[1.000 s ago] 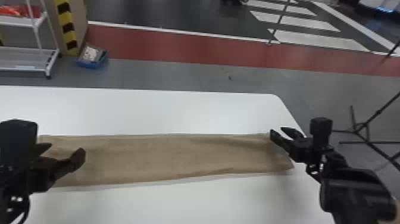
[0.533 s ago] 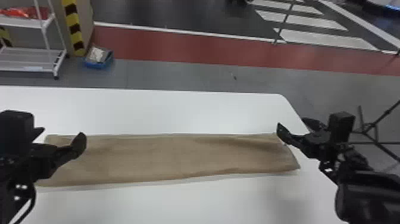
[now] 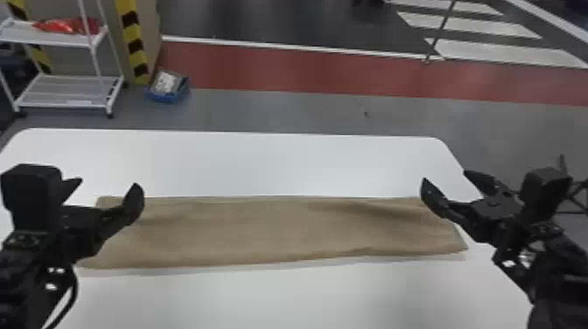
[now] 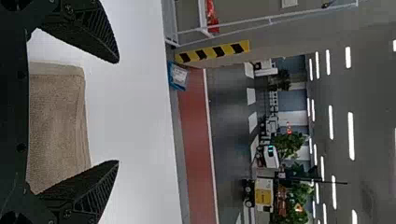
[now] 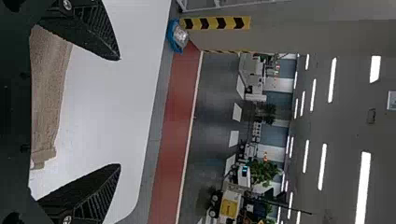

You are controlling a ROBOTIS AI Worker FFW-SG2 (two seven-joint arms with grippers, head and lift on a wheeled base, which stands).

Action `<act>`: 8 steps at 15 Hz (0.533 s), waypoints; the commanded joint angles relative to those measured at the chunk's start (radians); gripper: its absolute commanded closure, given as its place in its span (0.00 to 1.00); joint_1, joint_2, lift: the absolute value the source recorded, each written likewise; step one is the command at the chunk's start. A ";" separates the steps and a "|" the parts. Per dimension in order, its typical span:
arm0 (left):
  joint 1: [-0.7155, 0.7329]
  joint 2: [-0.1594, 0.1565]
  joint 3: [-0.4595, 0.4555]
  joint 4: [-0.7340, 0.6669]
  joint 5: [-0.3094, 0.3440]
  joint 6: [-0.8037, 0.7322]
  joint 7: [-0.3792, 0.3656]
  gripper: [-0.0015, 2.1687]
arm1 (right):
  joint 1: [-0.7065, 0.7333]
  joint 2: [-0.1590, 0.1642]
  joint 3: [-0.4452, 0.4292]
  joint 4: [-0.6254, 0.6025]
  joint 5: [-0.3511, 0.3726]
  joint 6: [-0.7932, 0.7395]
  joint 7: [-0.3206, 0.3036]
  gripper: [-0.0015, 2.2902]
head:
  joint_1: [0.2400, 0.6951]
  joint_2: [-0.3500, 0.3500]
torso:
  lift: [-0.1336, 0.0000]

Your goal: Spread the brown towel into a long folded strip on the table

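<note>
The brown towel (image 3: 271,232) lies flat as a long strip running left to right across the white table. Above its left end my left gripper (image 3: 105,188) stands open, nothing between its fingers. My right gripper (image 3: 450,181) is over the strip's right end, also open and holding nothing. In the left wrist view, the towel's end (image 4: 58,121) lies beyond the spread fingers of the left gripper (image 4: 118,112). In the right wrist view, the towel's edge (image 5: 49,88) shows behind the open right gripper (image 5: 120,112).
The white table (image 3: 262,164) has rounded far corners. Past it on the floor are a white shelf rack (image 3: 65,92) and a blue bin (image 3: 168,89) at the left. A tripod stands at the right, behind my right arm.
The head view has shifted so that more of the table's left side shows. Both grippers sit somewhat farther from the towel, the right one farther to the right. The towel's shape looks the same.
</note>
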 commanded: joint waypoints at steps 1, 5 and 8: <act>0.031 -0.001 -0.021 -0.026 0.001 -0.084 0.022 0.06 | 0.078 0.061 0.013 -0.121 -0.032 0.009 -0.016 0.03 | 1.00 0.26 | 0.11; 0.063 -0.001 -0.074 -0.032 -0.031 -0.185 0.059 0.06 | 0.197 0.141 0.099 -0.263 -0.031 -0.016 -0.055 0.03 | 1.00 0.32 | 0.11; 0.104 -0.003 -0.128 -0.021 -0.091 -0.265 0.110 0.06 | 0.231 0.170 0.140 -0.276 -0.029 -0.025 -0.078 0.03 | 1.00 0.35 | 0.11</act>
